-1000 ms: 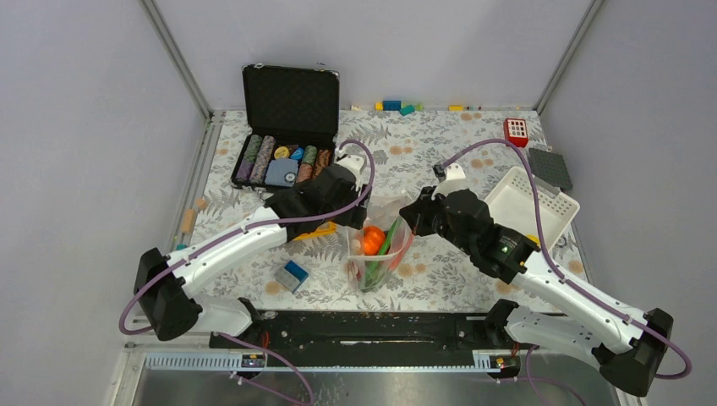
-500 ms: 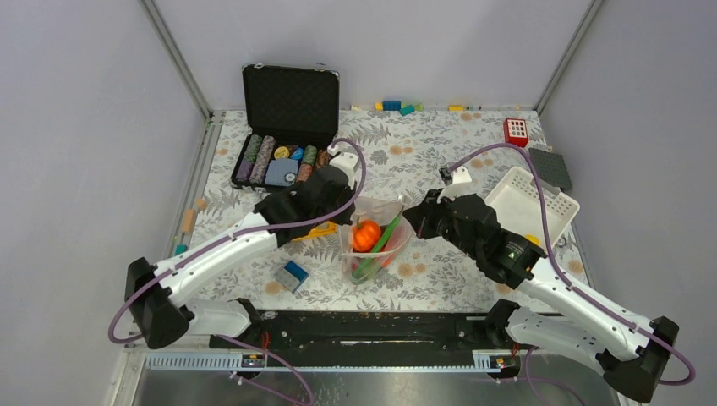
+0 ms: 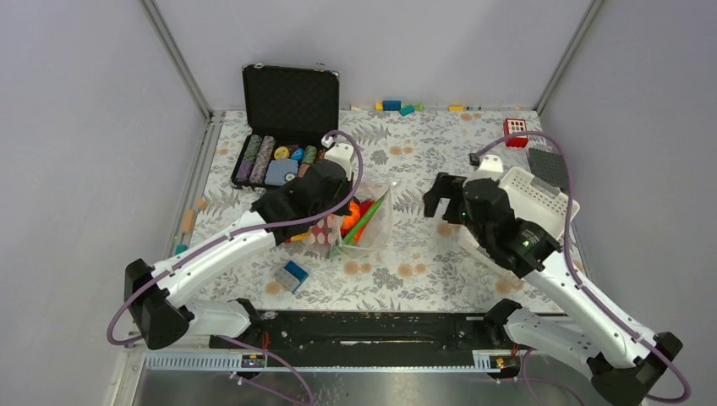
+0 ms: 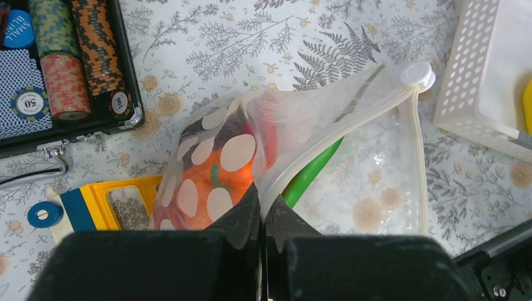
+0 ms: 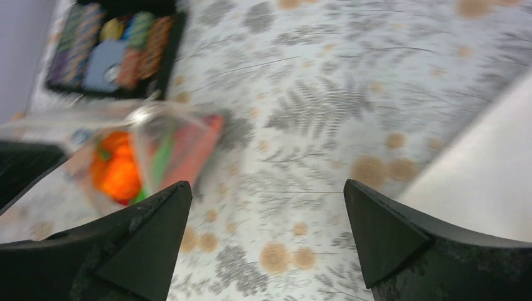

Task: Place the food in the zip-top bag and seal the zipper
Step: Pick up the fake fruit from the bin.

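Observation:
The zip-top bag point(image 3: 362, 222) is clear with cream dots and lies at mid-table, slumped to the left. Inside it I see an orange pumpkin point(image 4: 204, 188), something red point(image 4: 268, 135) and a green pod point(image 4: 310, 175). My left gripper point(image 4: 263, 199) is shut on the bag's edge where the zipper point(image 4: 342, 133) strip begins. Seen from above, the left gripper point(image 3: 336, 215) sits at the bag's left side. My right gripper point(image 3: 442, 201) stands open to the right of the bag, apart from it, with nothing between its fingers. In the right wrist view the right gripper point(image 5: 266, 219) hangs over bare cloth, the bag point(image 5: 150, 147) blurred at the left.
An open black case of poker chips point(image 3: 283, 156) stands behind the left arm. A white basket point(image 3: 541, 199) sits under the right arm, a yellow piece point(image 4: 527, 106) inside it. A yellow card point(image 4: 110, 200), a blue block point(image 3: 294, 275), a red block point(image 3: 516, 128) and a grey plate point(image 3: 550, 167) lie around.
My left gripper closed on the bag's edge and drew the bag left. My right gripper let go of the bag, opened wide and pulled back to the right.

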`<act>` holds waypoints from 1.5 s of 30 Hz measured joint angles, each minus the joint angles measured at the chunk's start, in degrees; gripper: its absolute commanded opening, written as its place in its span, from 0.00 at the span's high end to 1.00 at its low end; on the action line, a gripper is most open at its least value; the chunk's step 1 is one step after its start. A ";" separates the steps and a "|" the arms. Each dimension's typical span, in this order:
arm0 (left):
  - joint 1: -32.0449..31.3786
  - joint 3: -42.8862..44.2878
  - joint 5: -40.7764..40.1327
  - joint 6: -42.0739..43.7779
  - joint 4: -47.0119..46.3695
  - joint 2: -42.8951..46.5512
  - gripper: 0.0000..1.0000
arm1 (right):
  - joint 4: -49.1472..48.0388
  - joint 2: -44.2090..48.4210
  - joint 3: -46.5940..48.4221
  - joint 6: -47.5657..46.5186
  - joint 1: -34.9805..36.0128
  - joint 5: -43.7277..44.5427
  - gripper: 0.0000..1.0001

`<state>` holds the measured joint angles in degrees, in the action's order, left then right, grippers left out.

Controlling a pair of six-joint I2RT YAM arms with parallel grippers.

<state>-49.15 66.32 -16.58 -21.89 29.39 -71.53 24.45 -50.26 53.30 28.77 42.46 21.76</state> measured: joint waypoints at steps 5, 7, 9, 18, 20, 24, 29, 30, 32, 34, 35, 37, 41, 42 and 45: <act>0.11 2.03 -1.81 -0.07 -0.87 -3.26 1.00 | 8.07 1.22 0.52 1.92 -13.77 2.01 0.00; 0.13 3.04 -2.01 -0.07 -1.14 -4.81 1.00 | 10.97 1.62 0.48 2.56 -19.15 2.43 0.00; 0.20 4.22 -1.99 -0.04 -1.27 -6.38 1.00 | 13.49 1.64 0.33 3.08 -24.63 2.67 0.00; 0.92 5.97 -1.01 0.02 -2.97 -9.33 1.00 | 19.34 -4.76 -3.61 6.16 -39.01 3.76 0.00; 1.07 5.97 -0.35 0.02 -3.37 -9.33 1.00 | 19.87 -7.37 -4.61 7.15 -39.85 4.72 0.00; 1.11 5.97 0.92 0.02 -3.45 -9.35 1.00 | 19.39 -11.37 -7.26 8.68 -41.03 5.92 0.00; 1.11 5.97 1.81 -0.24 -3.39 -10.51 1.00 | 16.44 -15.47 -11.13 9.31 -43.93 5.70 0.00; 1.09 5.97 2.03 -0.46 -3.41 -10.86 1.00 | 15.89 -16.28 -11.54 9.33 -44.57 5.73 0.00; 1.11 5.97 2.71 -0.68 -3.39 -11.28 1.00 | 14.75 -17.84 -11.96 9.31 -45.66 5.75 0.00; 1.09 5.97 3.15 -0.94 -3.41 -11.65 1.00 | 13.31 -19.21 -12.00 9.29 -46.51 5.77 0.00; 1.09 5.99 3.32 -1.07 -3.37 -11.82 1.00 | 12.39 -19.96 -12.00 9.27 -46.93 5.73 0.00; 1.11 6.29 3.93 -1.29 -3.04 -12.37 1.00 | 10.54 -21.31 -12.00 9.22 -47.80 5.66 0.00; 1.09 7.85 5.03 -2.08 -1.99 -13.66 1.00 | 6.49 -24.96 -11.98 9.22 -50.58 3.82 0.01; 1.09 8.04 5.22 -2.19 -2.01 -13.75 1.00 | 5.77 -26.08 -11.98 9.22 -51.32 3.08 0.00; 1.09 8.66 5.66 -2.62 -1.84 -13.94 1.00 | 4.31 -28.63 -11.74 9.22 -52.92 1.05 0.00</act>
<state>-48.05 74.98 -10.92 -24.51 27.55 -85.47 28.75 -78.89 41.56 38.00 -10.46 22.81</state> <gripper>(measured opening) 0.007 0.994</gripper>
